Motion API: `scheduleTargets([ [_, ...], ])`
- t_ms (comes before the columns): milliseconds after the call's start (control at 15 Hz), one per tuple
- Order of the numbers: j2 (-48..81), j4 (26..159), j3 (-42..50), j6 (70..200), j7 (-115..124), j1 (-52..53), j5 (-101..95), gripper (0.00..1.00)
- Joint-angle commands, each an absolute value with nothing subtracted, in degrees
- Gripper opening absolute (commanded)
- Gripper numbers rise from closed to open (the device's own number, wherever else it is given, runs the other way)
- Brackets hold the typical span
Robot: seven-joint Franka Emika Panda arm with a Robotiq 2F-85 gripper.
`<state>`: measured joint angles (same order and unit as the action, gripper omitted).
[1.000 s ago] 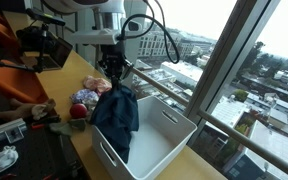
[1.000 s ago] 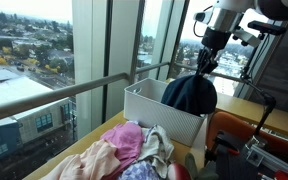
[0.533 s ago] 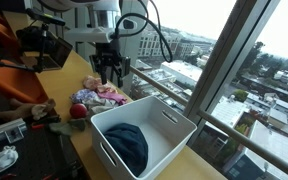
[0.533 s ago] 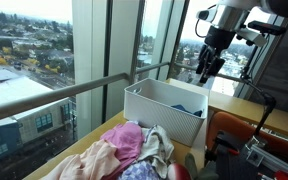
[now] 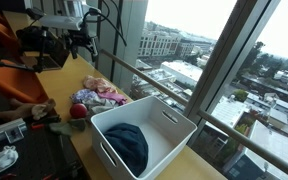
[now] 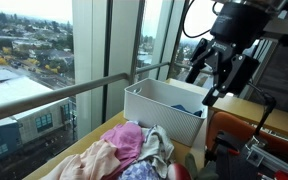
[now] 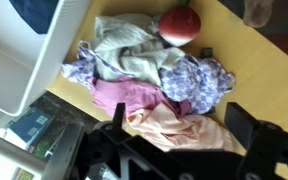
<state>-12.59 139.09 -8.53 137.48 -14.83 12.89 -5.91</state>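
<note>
The gripper [image 7: 179, 128] is held above the tabletop [image 7: 259, 75], with its jaws spread wide and nothing caught between them. Below it, in the wrist view, a pile of clothes [image 7: 154, 80] is heaped loosely on the wood. A pale grey-green garment is laid on top, a lilac patterned piece is bunched at one side, and a pink and a peach piece are spread at the nearer edge. No print on the fabrics can be read. A red ball [image 7: 180, 22] is set against the edge of the pile. A white bin [image 7: 19, 55] is placed just beside the pile, and a dark blue garment [image 7: 34, 8] is lying inside it.

In both exterior views the gripper [image 5: 80, 44] [image 6: 216, 80] is seen raised clear of everything. The pile of clothes [image 5: 99, 95] [image 6: 129, 150] is left on the tabletop [image 5: 72, 68] between the red ball [image 5: 78, 112] and the window side. The white bin [image 5: 181, 130] [image 6: 159, 108] stands next to it, and the dark blue garment [image 5: 129, 145] [image 6: 189, 108] is crumpled in its bottom.
</note>
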Motion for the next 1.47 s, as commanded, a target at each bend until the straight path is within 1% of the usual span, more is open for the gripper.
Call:
scheduleTargets([
  [0, -4.72, 135.29, -10.54, 143.43, -15.68, 15.03, -2.92, 1.00],
  [333, 8.12, 128.28, -10.51, 148.26, -19.38, 13.31, -4.70, 1.00],
  [800, 25.10, 118.67, -10.49, 147.72, -26.62, 7.43, -5.91, 1.00],
  [1067, 31.37, 116.53, -10.35, 148.21, -27.12, 6.02, -7.45, 1.00],
  [1333, 34.42, 118.54, -10.29, 149.66, -26.06, 5.68, -8.51, 1.00],
  [1400, 34.75, 119.20, -10.35, 150.26, -25.62, 5.60, -8.55, 0.75],
])
